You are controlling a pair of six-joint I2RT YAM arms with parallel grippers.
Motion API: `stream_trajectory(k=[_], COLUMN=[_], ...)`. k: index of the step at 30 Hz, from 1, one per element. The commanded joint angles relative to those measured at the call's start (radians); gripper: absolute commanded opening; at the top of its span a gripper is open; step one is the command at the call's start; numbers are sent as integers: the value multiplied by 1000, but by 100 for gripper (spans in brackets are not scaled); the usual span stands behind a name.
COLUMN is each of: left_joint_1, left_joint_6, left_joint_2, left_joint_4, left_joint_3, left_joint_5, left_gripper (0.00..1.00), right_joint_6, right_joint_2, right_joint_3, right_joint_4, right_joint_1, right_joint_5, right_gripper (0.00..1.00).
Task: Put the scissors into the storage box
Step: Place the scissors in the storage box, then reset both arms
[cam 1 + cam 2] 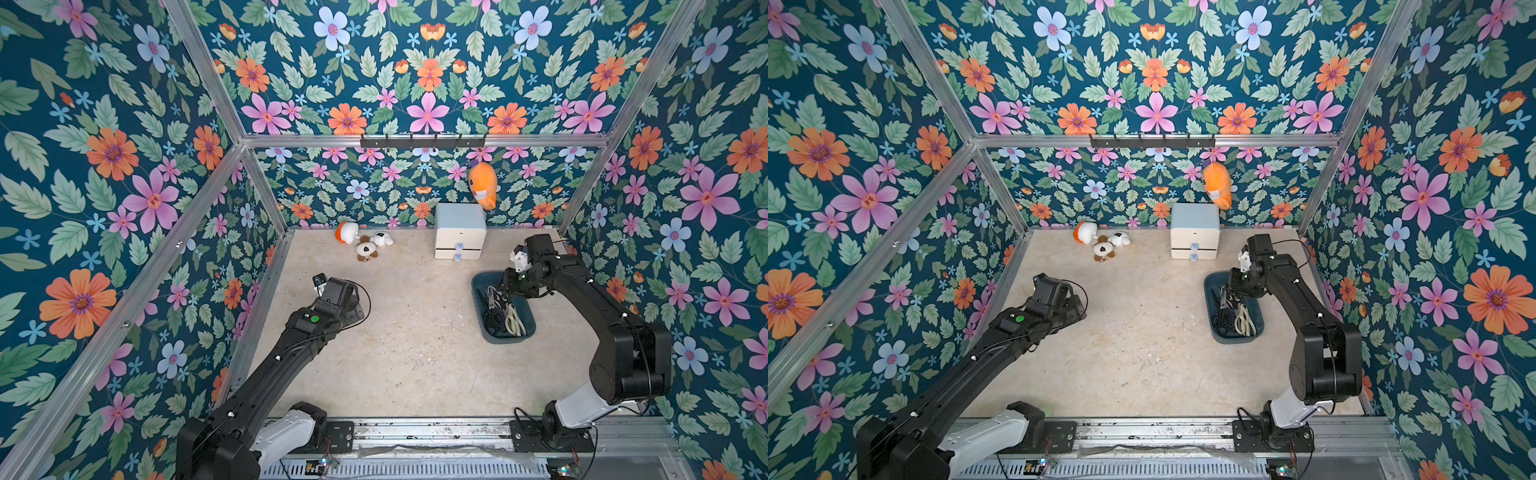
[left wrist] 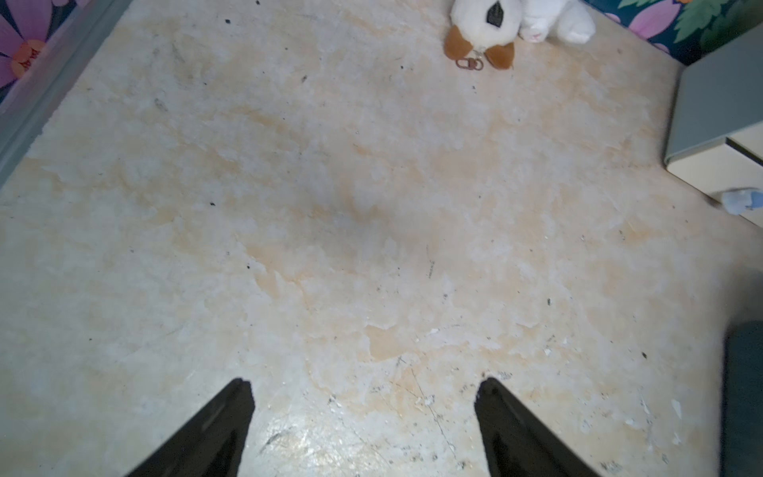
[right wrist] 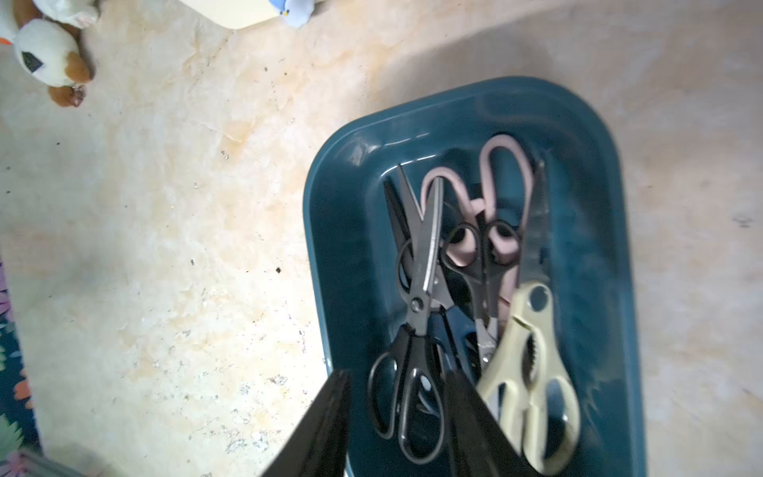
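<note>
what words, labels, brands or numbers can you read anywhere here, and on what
None can be read in any view.
Scissors in the box: any marks on the blades are too blurred to read.
Cabinet and plush toys: no lettering shows.

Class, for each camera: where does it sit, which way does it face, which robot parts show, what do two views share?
Both top views: high in front, looking down toward the back wall; left arm, right arm show.
Left wrist: on the left arm, facing beige tabletop; open left gripper shows.
Right wrist: on the right arm, looking into the dark teal plastic storage box of steel-bladed scissors; open right gripper shows.
Both wrist views catch the white-and-brown plush dog.
</note>
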Motion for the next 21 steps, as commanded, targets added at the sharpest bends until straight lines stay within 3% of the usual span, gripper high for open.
stream_trajectory(k=[1,5,11,17,21], left_joint_1=[27,90,250,413,463], left_joint_6=[104,224,398,528,594], left_joint_2=[16,44,63,64,168], left_joint_4=[86,186,412,879,1144], left_joint_3=[-7,-45,-145,-383,-453], left_joint_5=[-31,-113,-44,67,154], left_gripper=[89,90,90,89,88], right_joint_6=[20,23,5,-4,7], right_joint_2=[-59,-142,-237,-286,-271], right_joint_3=[-21,-159,-424,-684,-827], right_joint_4=[-26,111,429,845,1152], right_joint_1=[1,-1,-1,-6,-23], right_joint_5=[191,294,394,455,457], right_gripper=[41,41,41,42,44])
